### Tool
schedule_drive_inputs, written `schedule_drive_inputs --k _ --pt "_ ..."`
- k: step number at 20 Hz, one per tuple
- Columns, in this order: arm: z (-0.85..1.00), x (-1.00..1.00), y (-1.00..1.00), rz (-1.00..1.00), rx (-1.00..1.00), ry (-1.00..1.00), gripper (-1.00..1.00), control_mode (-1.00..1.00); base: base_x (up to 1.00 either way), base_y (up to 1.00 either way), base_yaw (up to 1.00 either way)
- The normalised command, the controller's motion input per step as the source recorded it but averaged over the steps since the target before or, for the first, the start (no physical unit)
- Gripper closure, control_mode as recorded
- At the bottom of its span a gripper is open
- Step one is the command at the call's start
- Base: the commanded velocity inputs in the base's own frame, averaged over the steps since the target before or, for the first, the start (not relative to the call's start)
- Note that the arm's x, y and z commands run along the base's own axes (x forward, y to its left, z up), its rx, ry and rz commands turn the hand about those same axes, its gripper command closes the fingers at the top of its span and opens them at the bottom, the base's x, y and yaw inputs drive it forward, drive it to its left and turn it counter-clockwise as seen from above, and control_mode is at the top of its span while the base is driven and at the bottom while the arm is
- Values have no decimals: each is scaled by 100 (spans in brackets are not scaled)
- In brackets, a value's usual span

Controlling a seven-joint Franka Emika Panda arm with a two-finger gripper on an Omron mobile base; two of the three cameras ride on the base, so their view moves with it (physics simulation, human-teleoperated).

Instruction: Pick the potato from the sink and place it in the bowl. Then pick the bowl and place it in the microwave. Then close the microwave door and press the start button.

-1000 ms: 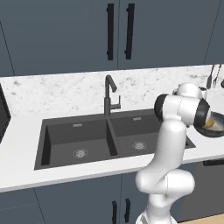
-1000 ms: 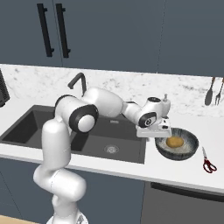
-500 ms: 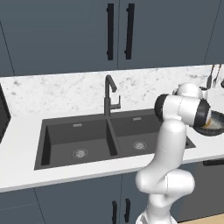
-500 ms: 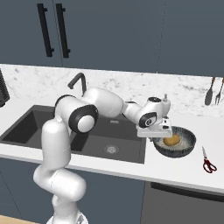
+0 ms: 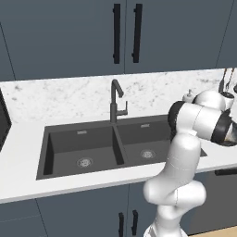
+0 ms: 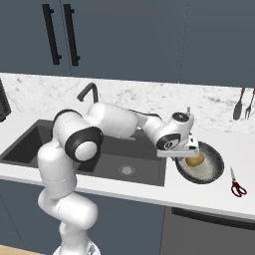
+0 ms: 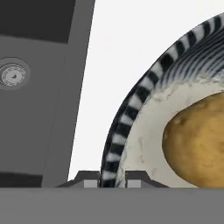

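Note:
The bowl (image 6: 208,168), dark with pale streaks, rests on the white counter right of the sink (image 6: 124,158). The golden potato (image 6: 195,160) lies inside it, large in the hand view as the potato (image 7: 199,140). My gripper (image 6: 183,155) reaches down at the bowl's left rim. In the hand view my gripper (image 7: 112,178) has its fingertips (image 7: 91,178) close together on either side of the striped bowl rim (image 7: 131,109), shut on it. The microwave is out of view, except perhaps a dark edge (image 5: 3,122) at the far left.
The dark double sink (image 5: 92,148) with its curved faucet (image 5: 115,99) fills the counter's middle. Red-handled scissors (image 6: 237,186) lie right of the bowl. Utensils (image 6: 244,103) hang on the back wall at the right. Cabinet doors run above.
The fingers have closed in on the bowl's left rim. The hand has settled slightly lower; the bowl has tilted and the potato has shifted left in it.

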Motion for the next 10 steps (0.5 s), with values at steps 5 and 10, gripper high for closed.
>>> schedule_drive_inputs --k 5,10 --pt "30 -61 0 20 0 -18 100 -100 0 0 0" --pt "14 -58 7 26 -13 -7 100 -100 0 0 0"
